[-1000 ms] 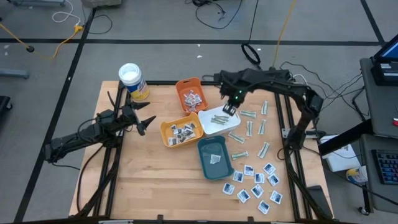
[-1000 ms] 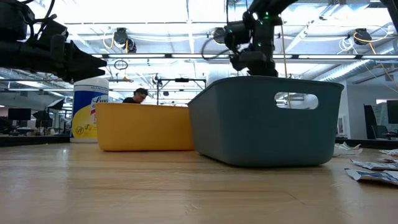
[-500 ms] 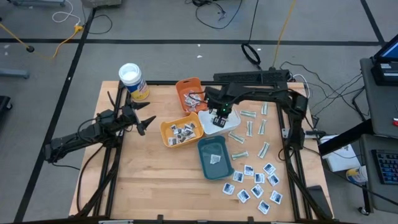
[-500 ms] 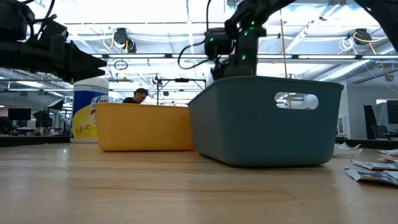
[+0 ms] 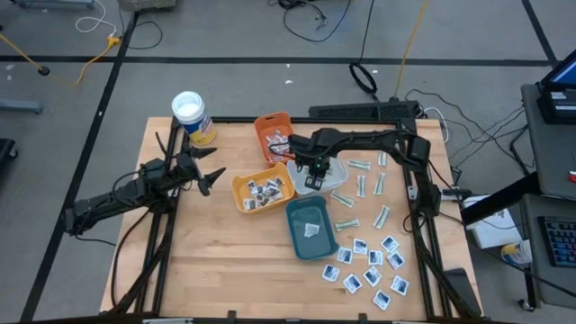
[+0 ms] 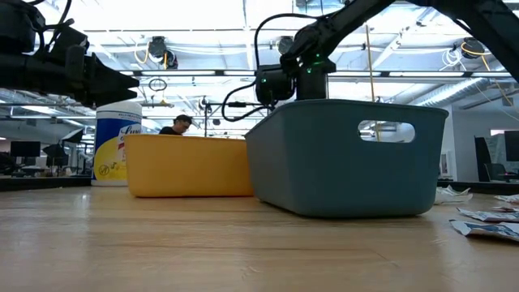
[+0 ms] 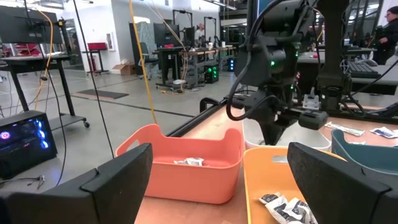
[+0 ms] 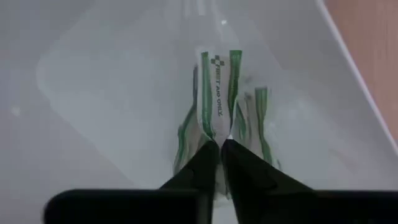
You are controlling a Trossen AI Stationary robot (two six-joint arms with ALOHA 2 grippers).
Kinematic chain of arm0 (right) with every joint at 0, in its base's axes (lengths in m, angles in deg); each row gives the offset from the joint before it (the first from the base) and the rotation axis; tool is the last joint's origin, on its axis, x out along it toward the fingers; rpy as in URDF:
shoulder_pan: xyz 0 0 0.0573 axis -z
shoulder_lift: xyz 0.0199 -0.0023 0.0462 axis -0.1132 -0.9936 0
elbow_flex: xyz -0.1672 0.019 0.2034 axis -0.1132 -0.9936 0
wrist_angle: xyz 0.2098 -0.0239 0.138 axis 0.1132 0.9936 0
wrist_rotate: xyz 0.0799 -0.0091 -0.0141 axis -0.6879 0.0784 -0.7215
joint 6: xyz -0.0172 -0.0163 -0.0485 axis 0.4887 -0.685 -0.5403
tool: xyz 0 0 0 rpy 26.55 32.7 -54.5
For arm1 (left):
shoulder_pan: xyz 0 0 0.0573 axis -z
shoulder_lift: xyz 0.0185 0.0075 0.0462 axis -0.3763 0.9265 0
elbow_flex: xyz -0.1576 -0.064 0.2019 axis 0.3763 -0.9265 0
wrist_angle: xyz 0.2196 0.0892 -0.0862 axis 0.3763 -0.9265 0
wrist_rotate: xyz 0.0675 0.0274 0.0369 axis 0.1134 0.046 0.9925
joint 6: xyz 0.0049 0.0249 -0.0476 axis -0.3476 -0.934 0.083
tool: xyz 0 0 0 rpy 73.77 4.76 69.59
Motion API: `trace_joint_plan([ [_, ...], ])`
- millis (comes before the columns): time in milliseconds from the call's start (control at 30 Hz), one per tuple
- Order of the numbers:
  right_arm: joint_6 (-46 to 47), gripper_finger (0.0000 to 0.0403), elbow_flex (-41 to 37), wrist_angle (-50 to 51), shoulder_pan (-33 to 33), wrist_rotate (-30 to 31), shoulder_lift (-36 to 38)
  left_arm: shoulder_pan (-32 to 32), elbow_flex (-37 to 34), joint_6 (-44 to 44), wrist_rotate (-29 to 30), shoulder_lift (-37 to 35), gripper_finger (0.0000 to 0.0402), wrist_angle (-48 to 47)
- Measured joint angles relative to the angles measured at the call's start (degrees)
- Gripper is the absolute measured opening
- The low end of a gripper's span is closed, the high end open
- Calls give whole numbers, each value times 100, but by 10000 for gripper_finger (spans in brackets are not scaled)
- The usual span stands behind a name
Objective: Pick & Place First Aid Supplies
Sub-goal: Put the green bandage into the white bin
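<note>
My right gripper [image 5: 310, 173] points down into the white tray [image 5: 337, 183] and is shut on a pale strip [image 8: 217, 93] with green print. More such strips [image 8: 255, 127] lie flat on the tray's floor beneath it. Other strips [image 5: 364, 184] and white sachets [image 5: 369, 265] lie flat on the table at the right. My left gripper [image 5: 209, 176] waits open and level at the table's left, with nothing between its fingers [image 7: 118, 180]. My right gripper pinches the strip's near end [image 8: 214, 138] between its two fingertips [image 8: 200, 163], coming from above and pointing down. The fingers lie along the strip. The strip points down from them toward the tray's floor; whether its lower end touches the floor I cannot tell.
An orange tray [image 5: 274, 135], a yellow tray [image 5: 261, 191] and a teal tray [image 5: 310, 227] stand close around the white one, each holding packets. A white-lidded canister [image 5: 192, 117] stands at the far left corner. Bare wood lies at the near left.
My right gripper has gone down and toward the table's left, from above the white tray's right part into the tray, sinking behind the teal tray's rim in the low view. It carried the strip along.
</note>
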Motion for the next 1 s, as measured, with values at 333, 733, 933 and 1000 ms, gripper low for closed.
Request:
trace_joint_plan([
  [333, 162, 190, 7, 88, 0, 299, 379, -1, 0, 0, -1, 0, 379, 0],
  [733, -159, 219, -79, 525, 285, 297, 1356, 0, 0, 0, -1, 0, 379, 0],
  [933, -312, 213, -729, 530, 651, 299, 1978, 0, 0, 0, -1, 0, 379, 0],
  [1000, -431, 213, -916, 510, 790, 326, 2207, 0, 0, 0, -1, 0, 379, 0],
])
